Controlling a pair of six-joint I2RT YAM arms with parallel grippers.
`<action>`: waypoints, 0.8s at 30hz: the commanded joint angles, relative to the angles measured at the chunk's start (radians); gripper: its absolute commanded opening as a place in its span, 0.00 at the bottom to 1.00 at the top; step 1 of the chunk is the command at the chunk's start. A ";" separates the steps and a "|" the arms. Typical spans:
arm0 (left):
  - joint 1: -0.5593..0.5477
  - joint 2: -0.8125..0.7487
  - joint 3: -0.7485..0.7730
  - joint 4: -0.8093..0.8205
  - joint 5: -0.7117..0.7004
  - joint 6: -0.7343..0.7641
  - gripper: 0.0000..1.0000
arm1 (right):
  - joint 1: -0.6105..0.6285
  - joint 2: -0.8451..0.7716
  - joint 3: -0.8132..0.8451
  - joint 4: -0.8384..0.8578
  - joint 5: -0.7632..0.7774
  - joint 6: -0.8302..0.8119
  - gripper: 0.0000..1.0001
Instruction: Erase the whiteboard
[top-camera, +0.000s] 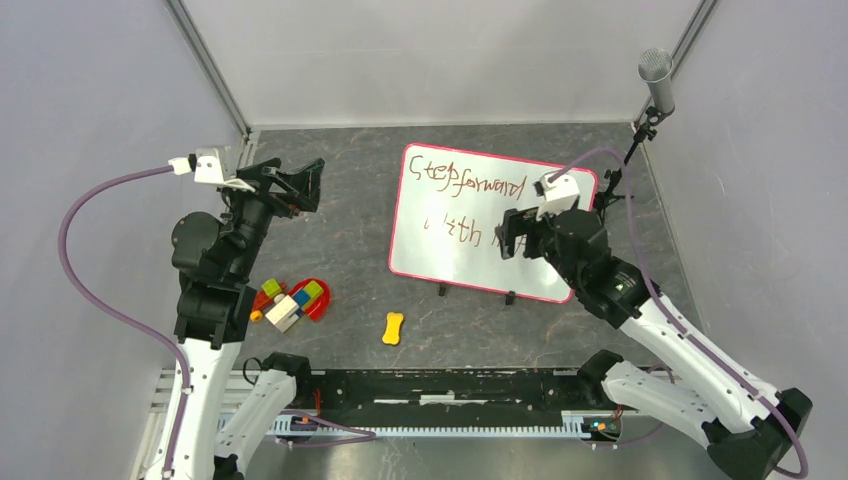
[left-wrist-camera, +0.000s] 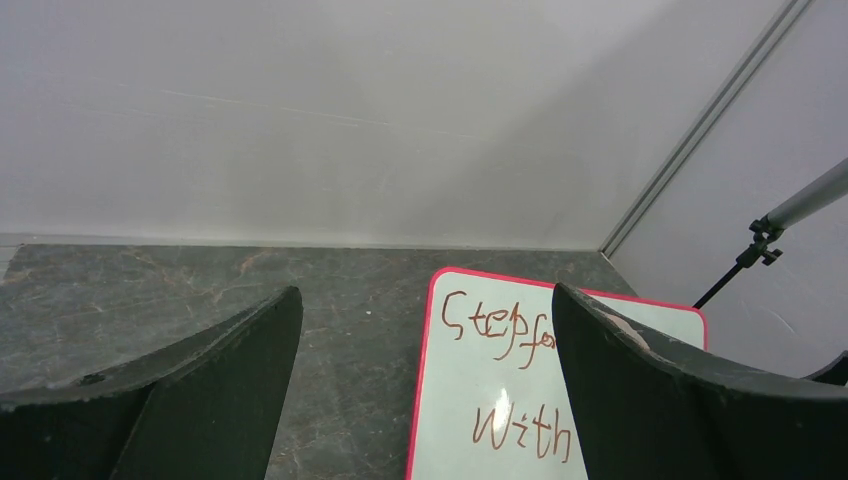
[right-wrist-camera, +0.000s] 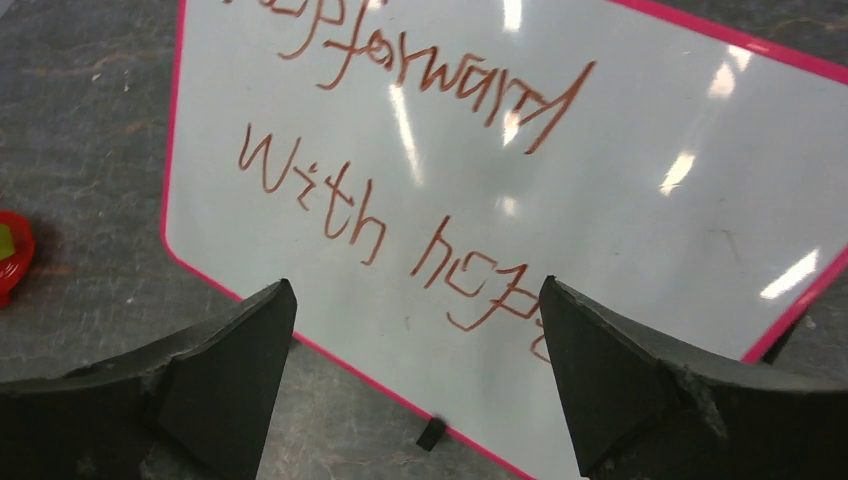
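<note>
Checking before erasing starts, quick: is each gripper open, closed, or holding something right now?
Left gripper: open, holding nothing.
Right gripper: open, holding nothing, poised over the glossy white red-framed whiteboard.

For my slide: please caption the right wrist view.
Open right claw hovers over the whiteboard, its red writing not yet erased.

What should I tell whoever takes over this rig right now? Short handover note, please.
Left gripper: open, empty, raised over the left side of the table.
Right gripper: open, empty, above the whiteboard.
Whiteboard: right of centre; its writing reads "Step forward with hope", both lines whole.
Done: nothing wiped yet.
Left: erase all of it; neither gripper holds a wiper.
</note>
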 joint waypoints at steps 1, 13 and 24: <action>0.004 -0.001 0.013 0.044 0.017 -0.013 1.00 | 0.058 0.019 0.020 0.054 -0.045 0.016 0.98; 0.004 0.023 -0.002 0.022 0.063 -0.023 1.00 | 0.171 0.054 -0.027 0.111 -0.104 0.072 0.98; 0.004 0.018 0.005 -0.024 -0.004 0.009 1.00 | 0.617 0.454 0.116 -0.093 0.286 0.879 0.98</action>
